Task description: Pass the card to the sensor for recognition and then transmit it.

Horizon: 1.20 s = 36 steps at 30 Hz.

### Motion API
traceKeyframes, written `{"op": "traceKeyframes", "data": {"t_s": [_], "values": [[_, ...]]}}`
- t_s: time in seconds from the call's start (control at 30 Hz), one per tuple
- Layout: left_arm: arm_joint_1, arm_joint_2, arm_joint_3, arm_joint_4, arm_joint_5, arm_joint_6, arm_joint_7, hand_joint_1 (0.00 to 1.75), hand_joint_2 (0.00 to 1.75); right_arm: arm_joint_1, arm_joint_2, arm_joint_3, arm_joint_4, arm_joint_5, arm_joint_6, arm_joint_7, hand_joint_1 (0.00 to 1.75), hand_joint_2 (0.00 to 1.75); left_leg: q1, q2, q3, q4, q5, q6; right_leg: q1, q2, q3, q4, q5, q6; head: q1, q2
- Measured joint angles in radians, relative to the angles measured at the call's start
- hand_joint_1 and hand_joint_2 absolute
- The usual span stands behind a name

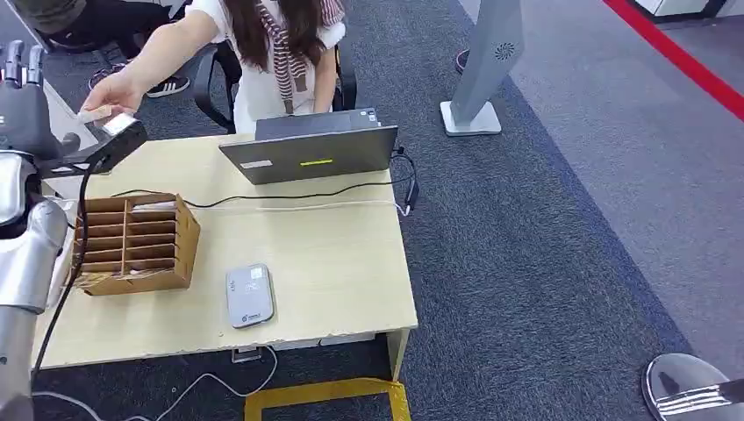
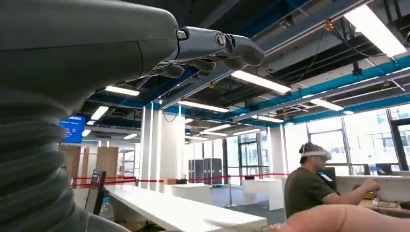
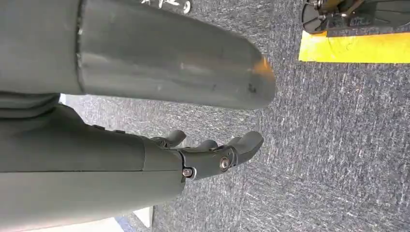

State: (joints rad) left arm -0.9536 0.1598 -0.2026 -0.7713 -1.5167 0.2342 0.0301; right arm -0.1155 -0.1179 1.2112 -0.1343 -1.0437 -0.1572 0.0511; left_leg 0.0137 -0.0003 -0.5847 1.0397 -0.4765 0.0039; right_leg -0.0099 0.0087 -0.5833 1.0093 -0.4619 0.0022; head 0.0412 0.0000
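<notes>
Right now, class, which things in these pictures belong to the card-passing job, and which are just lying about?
Belongs to the job:
- card, at the person's hand
- grey sensor pad on the table
- left hand, raised by the table's far corner

Just lying about:
- laptop
- cardboard slot box
- cables

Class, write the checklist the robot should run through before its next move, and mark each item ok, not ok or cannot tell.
1. Card is with the person's hand: ok, it looks pinched there.
2. Left hand is raised and holds nothing: ok.
3. Right hand hangs over the carpet, holding nothing: ok.
4. Sensor lies flat on the table with nothing on it: ok.
5. Box holds another card: cannot tell.
</notes>
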Motion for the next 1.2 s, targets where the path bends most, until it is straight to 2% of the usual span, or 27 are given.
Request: {"op": "traceKeyframes", "data": {"t_s": [0.37,0.4,1.13,1.2], "values": [[0.015,-0.01,0.0,0.0,0.009,-0.004,-0.003,0.0,1.75,0.0,0.0,0.002,0.0,-0.011,0.0,0.002,0.0,0.0,0.0,0.0,0.0,0.0,0.0,0.0,0.0,0.0,0.0,0.0,0.0,0.0,0.0,0.0],[0.016,-0.011,0.0,0.001,0.01,-0.004,-0.003,1.75,1.75,0.0,0.0,0.002,0.0,-0.011,0.0,0.003,0.0,0.0,0.0,0.0,0.0,0.0,0.0,0.0,0.0,0.0,0.0,0.0,0.0,0.0,0.0,0.0],[0.055,-0.034,0.0,-0.006,0.056,-0.003,-0.046,1.75,1.75,0.0,0.0,0.008,0.0,-0.029,-0.002,0.009,0.0,0.0,0.0,0.0,0.0,0.0,0.0,0.0,0.0,0.0,0.0,0.0,0.0,0.0,0.0,0.0],[0.063,-0.035,0.0,-0.014,0.084,0.009,-0.063,1.75,1.75,0.0,0.0,0.008,0.0,-0.03,-0.002,0.009,0.0,0.0,0.0,0.0,0.0,0.0,0.0,0.0,0.0,0.0,0.0,0.0,0.0,0.0,0.0,0.0]]}}
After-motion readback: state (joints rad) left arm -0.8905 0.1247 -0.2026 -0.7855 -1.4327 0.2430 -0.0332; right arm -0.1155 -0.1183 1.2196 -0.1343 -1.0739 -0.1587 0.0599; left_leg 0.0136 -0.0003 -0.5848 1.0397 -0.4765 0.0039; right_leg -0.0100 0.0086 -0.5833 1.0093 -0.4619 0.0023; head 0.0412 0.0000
